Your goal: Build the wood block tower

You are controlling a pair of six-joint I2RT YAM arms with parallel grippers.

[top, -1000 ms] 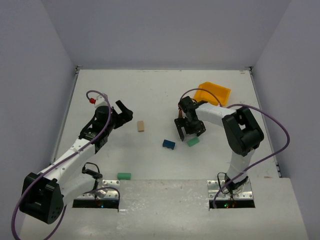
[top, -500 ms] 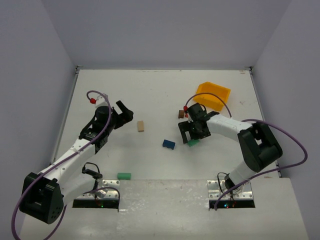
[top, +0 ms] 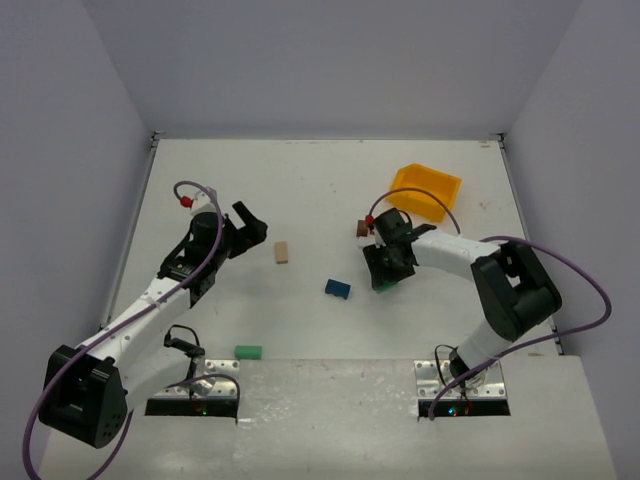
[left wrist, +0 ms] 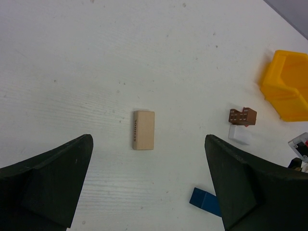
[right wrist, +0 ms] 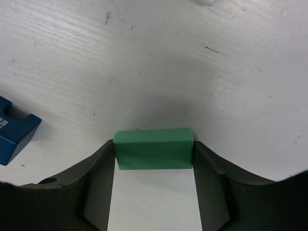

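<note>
- Moved since a second ago: right gripper [top: 385,268] has dropped low over the green block [right wrist: 154,149]. The elbow has swung out to the right. The left arm has not shifted.
- Right gripper, state: both fingers [right wrist: 96,173] press flat against the short ends of the green block, so it is clamped. The block appears to rest on the table [top: 300,170].
- Left gripper [top: 252,222], state: jaws spread wide and holding nothing, hanging to the left of the tan block [left wrist: 144,130].
- Tower: none stands yet, and all pieces lie singly.
- Stock on table:
  - blue block [top: 337,289], just left of the held piece;
  - second green block [top: 248,352], near the front edge;
  - brown block [left wrist: 243,116], touching or just beside a pale block [left wrist: 239,134], close to the yellow bin [top: 432,174].
- Handling, judged: painted wood, so light, rigid and not fragile. The smooth paint may slip under a loose pinch. The end-to-end grip looks square and centred, which suits a straight lift.
- Room, judged: the blue block sits near the left finger, so rise vertically before travelling. Open table lies between the tan and blue blocks, well away from the walls and the bin, and would suit a tower base.
</note>
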